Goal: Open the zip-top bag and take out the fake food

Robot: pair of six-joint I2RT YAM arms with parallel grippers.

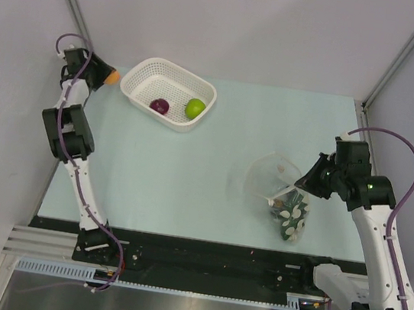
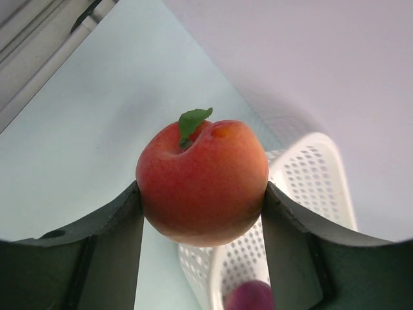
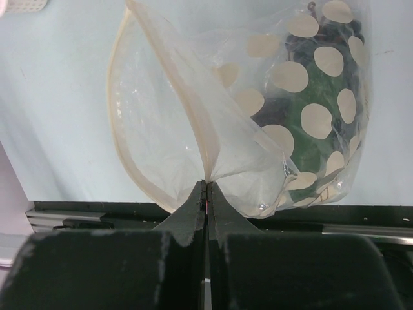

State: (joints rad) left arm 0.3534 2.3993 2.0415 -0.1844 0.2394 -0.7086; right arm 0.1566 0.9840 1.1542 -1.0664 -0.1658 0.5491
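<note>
My left gripper (image 1: 104, 75) is at the far left corner of the table (image 1: 186, 191), just beside the left end of the basket (image 1: 167, 82). It is closed part way on an orange-red fruit (image 1: 111, 77). In the left wrist view the two fingers press the fruit (image 2: 203, 184) from both sides, and its small green leaf points up. The fruit is held in the air, not in the basket.

The white basket stands at the far side of the table. A purple piece (image 1: 159, 106) and a green ball (image 1: 195, 108) lie in it, near each other but apart.

Further right, the bag (image 1: 282, 196) lies on the table with its mouth wide open and turned toward the basket side. The dotted panel is at its near end. Through the plastic I see a dark green piece (image 3: 306, 152) inside; the other dark things there I cannot tell well.

My right gripper (image 1: 301, 184) is completely closed on the edge of the bag's mouth (image 3: 206, 184), and this thin edge is pinched between the fingers.
</note>
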